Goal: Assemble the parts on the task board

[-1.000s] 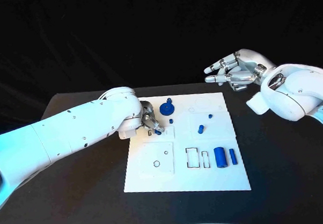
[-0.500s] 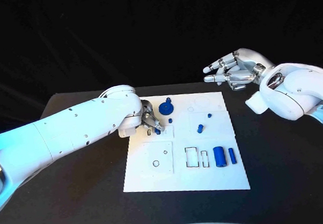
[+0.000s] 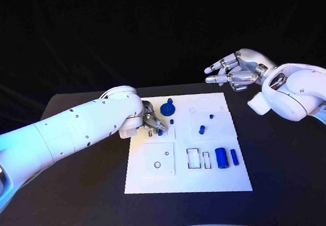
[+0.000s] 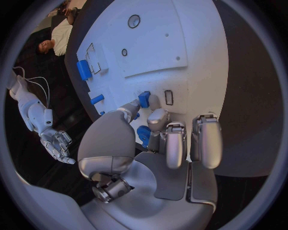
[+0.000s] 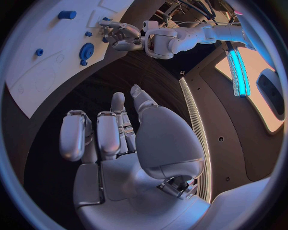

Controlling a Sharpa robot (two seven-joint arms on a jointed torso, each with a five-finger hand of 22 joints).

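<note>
The white task board (image 3: pixel 188 184) lies in the middle of the black table. My left hand (image 3: pixel 149 121) is down over the board's far left part and a small blue part (image 4: pixel 144 99) stands just past its fingertips, its end on the board beside a small slot (image 4: pixel 168 97). A blue round disc part (image 3: pixel 167 109) sits just behind the hand. A blue cylinder (image 3: pixel 222 157) and a thin blue bar (image 3: pixel 234 157) lie near the board's right edge. My right hand (image 3: pixel 233 72) hovers beyond the board's far right corner, fingers apart, holding nothing.
Small blue pegs (image 3: pixel 202 129) stand in the board's middle right. Empty rectangular slots (image 3: pixel 194 159) and a square plate outline (image 3: pixel 160 159) mark the board's near half. Bare black table (image 3: pixel 78 198) surrounds the board on all sides.
The left hand has drawn very slightly toward the board's far edge, having let go of the blue part. The right hand has hardly moved.
</note>
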